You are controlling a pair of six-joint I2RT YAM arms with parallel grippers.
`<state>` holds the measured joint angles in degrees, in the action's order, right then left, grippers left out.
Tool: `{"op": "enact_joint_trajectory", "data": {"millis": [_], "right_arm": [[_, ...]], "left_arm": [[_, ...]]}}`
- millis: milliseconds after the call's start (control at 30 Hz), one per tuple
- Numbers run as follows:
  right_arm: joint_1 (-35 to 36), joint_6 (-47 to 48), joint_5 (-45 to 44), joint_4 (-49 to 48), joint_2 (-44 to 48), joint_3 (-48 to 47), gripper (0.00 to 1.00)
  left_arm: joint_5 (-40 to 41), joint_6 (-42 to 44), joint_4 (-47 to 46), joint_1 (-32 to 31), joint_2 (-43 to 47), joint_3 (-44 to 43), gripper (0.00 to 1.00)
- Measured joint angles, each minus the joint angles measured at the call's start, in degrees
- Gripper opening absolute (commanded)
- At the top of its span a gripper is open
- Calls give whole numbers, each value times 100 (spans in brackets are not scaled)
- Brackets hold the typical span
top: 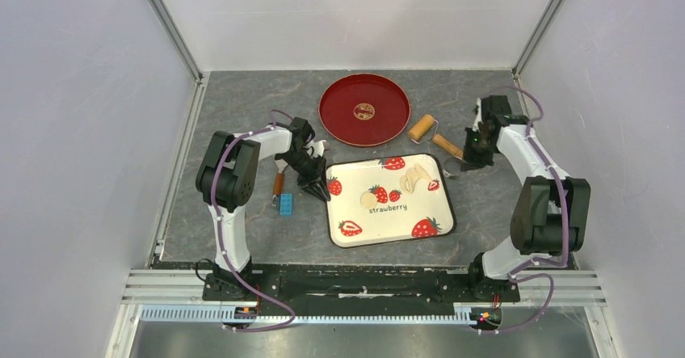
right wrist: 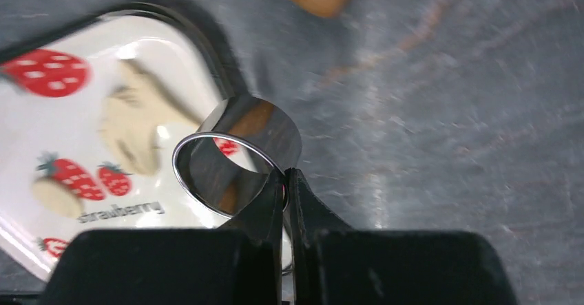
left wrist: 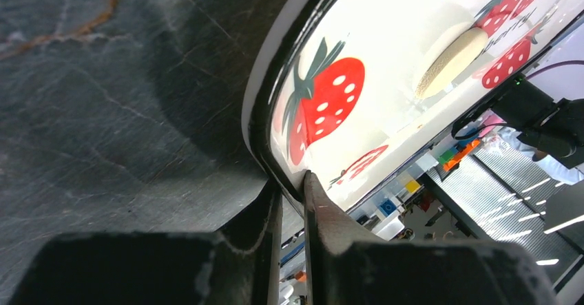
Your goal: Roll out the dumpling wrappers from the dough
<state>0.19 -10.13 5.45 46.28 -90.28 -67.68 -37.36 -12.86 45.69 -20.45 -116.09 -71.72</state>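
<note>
Grey table; your left gripper pinches the strawberry tray by its rim, right gripper clamps the ring cutter tight — its thin wall could slip.

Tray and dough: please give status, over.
Left jaws clamp tray rim. Right jaws shut on ring. Dough sheet and one disc on tray. Roller lies on table, unheld.

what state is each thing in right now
tray, resting on table
ring cutter, held by its wall
left gripper, shut on tray rim
right gripper, shut on ring cutter
dough, flattened ragged piece on tray
wrapper, cut disc lying on tray
plate, no wrappers on it
roller, lying unheld on table
</note>
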Motion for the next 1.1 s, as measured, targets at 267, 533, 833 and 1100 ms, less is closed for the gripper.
{"op": "enact_joint_trajectory", "data": {"millis": [267, 533, 833, 1100], "right_arm": [[-1069, 214, -243, -66, 7, 774, 0], [-1093, 313, -295, -424, -109, 1086, 37], [-1093, 356, -404, -555, -166, 1123, 90], [-1078, 442, -413, -507, -186, 450, 98]], "left_arm": [[175, 52, -103, -46, 195, 125, 22], [750, 243, -273, -59, 627, 186, 43], [1569, 256, -525, -59, 1574, 170, 81], [3423, 219, -505, 55, 2131, 170, 100]]}}
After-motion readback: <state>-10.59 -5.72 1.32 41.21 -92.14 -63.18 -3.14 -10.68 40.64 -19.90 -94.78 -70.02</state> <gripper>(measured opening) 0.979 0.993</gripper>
